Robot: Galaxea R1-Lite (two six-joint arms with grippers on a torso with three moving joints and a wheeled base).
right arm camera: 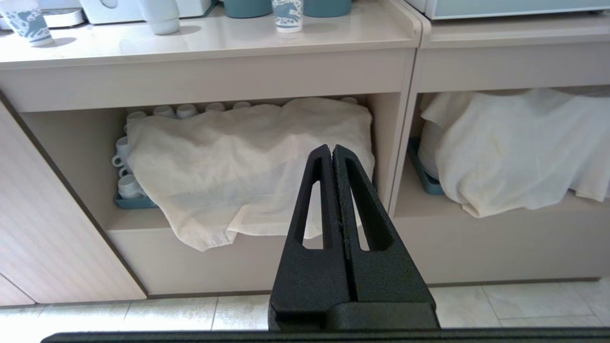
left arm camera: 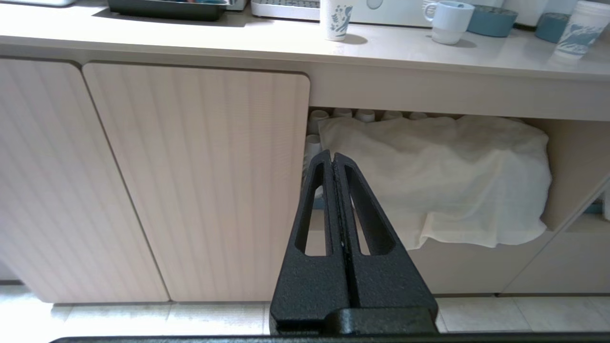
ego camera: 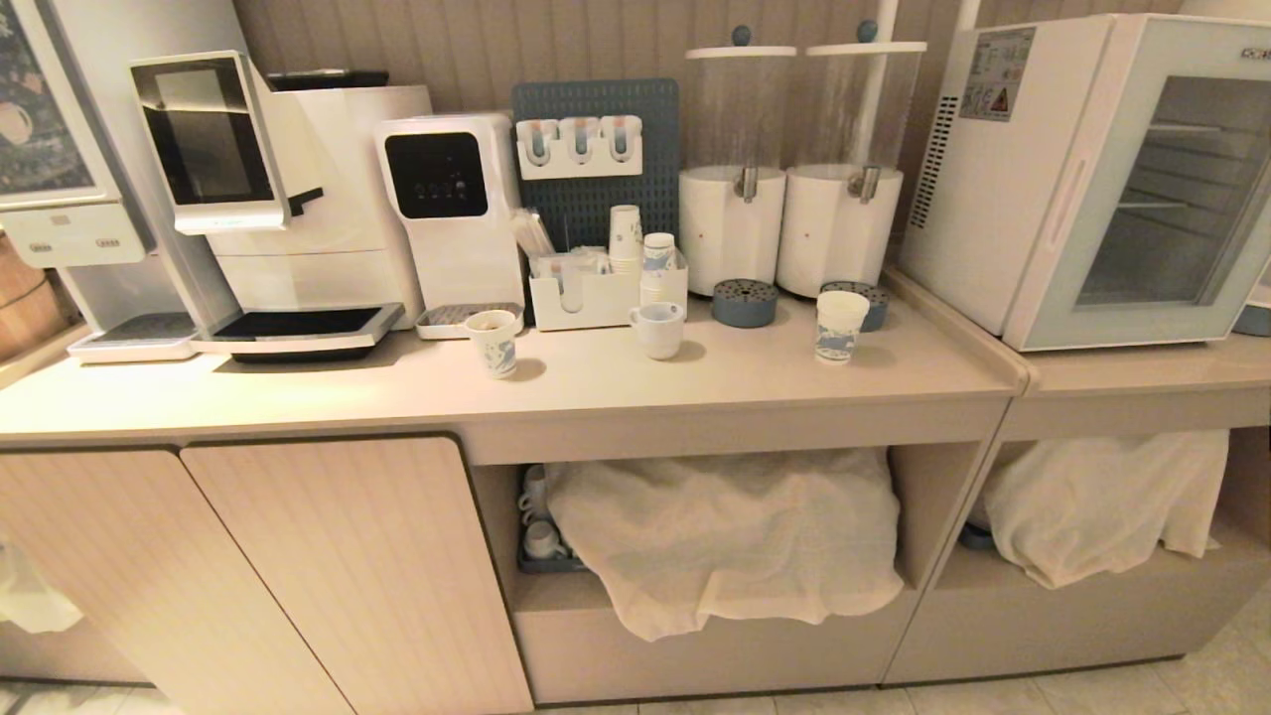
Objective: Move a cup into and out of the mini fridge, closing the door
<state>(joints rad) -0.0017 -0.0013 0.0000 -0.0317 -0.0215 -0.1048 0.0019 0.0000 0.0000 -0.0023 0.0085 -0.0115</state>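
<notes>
While both arms are parked low before the desk (ego camera: pixel 695 397), the left pincer (left arm camera: pixel 332 157) and right pincer (right arm camera: pixel 332 150) are pressed together, empty. The cup (ego camera: pixel 494 343), standing on the desk well apart from the closed mini fridge (ego camera: pixel 1082 179), is judged light and crushable; a gentle mid-wall grasp is advised.

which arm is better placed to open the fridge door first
Probably the right. The mini fridge with its shut door stands at the counter's right end; both the right gripper and left gripper hang shut below.

Cup (ego camera: pixel 493 343) on counter (ego camera: pixel 298 392) before me, mug (ego camera: pixel 659 329) right of it; mini fridge (ego camera: pixel 1082 169) far right, door (ego camera: pixel 1157 189) closed.
</notes>
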